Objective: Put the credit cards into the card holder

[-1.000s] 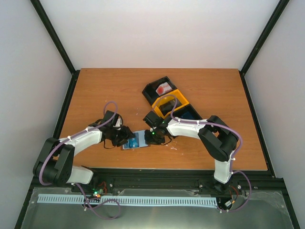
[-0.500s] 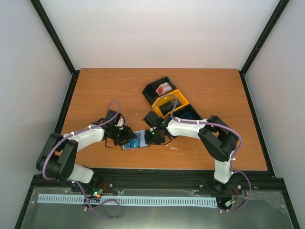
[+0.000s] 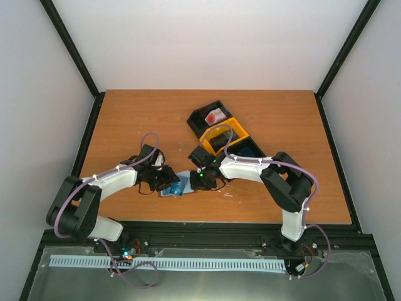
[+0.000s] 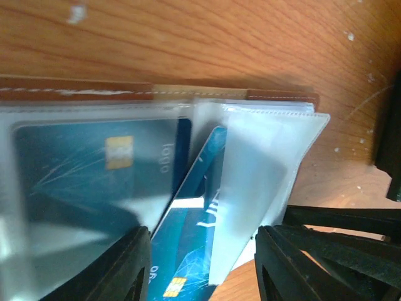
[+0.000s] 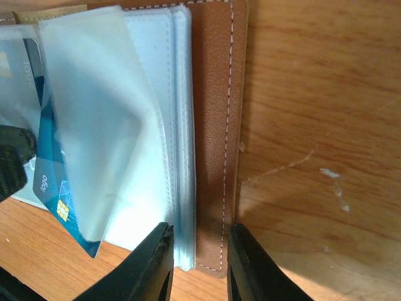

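The card holder (image 5: 213,125) is lying open on the table (image 3: 125,119), near its front edge, between the two arms. The right gripper (image 5: 199,238) is sitting clamped on the holder's brown cover edge and the stack of clear sleeves beside it, pinning the holder down.

The left gripper (image 4: 202,241) is coming in from the opposite side with a blue card (image 4: 188,251) lying between its fingers. The fingers are standing apart on either side of the card. I cannot tell whether they are actually pinching it, because a loose sleeve (image 4: 263,182) is covering the card's far edge.

What matters is the angle. The card's long axis is running slantwise away from the left jaws toward the holder's spine, tilted against the sleeves' straight edges. Its leading corner is tucking in under the lifted sleeve, just beside another blue card (image 4: 81,163) that is already lying flat in its pocket.

To my eye the card needs squaring to the pocket mouth before it is pushed deeper. The left arm is the one placed to do that, while the right is bracing.
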Controlling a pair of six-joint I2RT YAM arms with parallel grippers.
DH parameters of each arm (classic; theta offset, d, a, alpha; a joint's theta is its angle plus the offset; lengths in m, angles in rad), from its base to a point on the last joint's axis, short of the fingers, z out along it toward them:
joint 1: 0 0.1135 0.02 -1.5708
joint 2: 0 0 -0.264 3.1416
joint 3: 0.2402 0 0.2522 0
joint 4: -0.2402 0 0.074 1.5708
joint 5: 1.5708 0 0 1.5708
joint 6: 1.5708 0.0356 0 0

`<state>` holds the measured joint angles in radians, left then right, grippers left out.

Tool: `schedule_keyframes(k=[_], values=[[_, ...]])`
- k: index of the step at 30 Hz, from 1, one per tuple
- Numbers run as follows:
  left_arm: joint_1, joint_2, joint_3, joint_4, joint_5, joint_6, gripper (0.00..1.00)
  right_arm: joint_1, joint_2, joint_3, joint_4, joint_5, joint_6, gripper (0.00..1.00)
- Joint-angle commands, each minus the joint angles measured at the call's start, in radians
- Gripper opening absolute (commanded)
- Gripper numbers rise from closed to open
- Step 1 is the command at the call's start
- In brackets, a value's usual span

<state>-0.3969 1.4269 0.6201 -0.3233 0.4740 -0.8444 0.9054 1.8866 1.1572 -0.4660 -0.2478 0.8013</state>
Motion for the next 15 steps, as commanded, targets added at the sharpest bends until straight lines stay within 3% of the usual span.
schedule_keyframes(k=[1,9,12,15], values=[[-0.008,-0.062,0.037,-0.131,-0.123,0.002,0.47,0.007,0.038,-0.026,-0.012,0.029,-0.011,0.25],[-0.008,-0.099,0.044,-0.164,-0.152,0.007,0.47,0.051,-0.040,0.069,-0.118,0.186,-0.089,0.28],[-0.008,-0.103,0.039,-0.172,-0.168,0.007,0.41,0.092,-0.025,0.123,-0.169,0.231,-0.106,0.28],[-0.008,-0.110,0.022,-0.175,-0.183,0.009,0.33,0.130,-0.019,0.137,-0.129,0.170,-0.136,0.25]])
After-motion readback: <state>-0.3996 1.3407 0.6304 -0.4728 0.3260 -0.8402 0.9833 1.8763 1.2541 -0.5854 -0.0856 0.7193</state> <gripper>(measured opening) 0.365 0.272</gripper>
